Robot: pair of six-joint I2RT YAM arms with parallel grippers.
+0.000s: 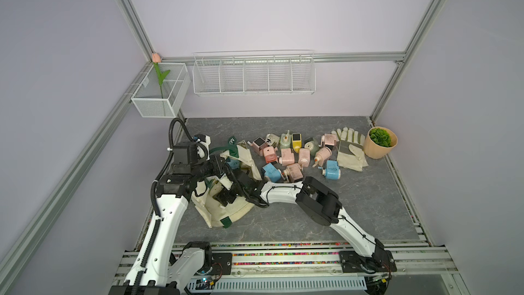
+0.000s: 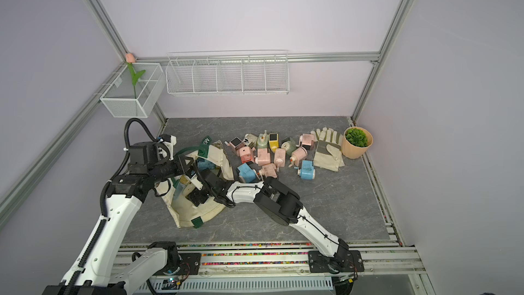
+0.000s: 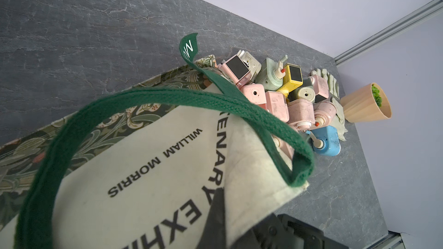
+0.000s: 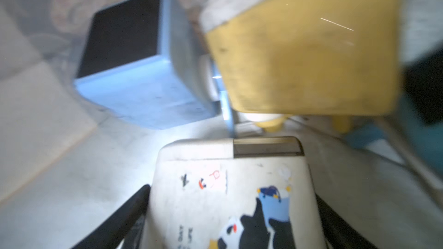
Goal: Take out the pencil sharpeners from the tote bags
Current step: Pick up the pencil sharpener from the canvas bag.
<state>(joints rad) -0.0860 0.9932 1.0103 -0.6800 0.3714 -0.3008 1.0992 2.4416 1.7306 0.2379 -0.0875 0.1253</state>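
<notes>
Top views: the tote bag (image 1: 226,214) is lying slumped near the counter's left edge, its mouth held open. My left gripper (image 1: 219,166) is pinching its lifted rim, jaws pressed together on canvas. My right gripper (image 1: 225,197) is reaching into the mouth. Pencil sharpeners (image 1: 292,154) are lying heaped toward the far edge, with gloves (image 1: 350,150) just beside them.

Left wrist: the green handle (image 3: 167,97) is looping over printed canvas, with the heap beyond it.

Right wrist: blurred. My jaws are standing wide, fingers (image 4: 134,211) straddling a cream sharpener (image 4: 227,200). A blue sharpener (image 4: 143,87) and a yellow sharpener (image 4: 306,56) are lying just past it, inside the bag.
</notes>
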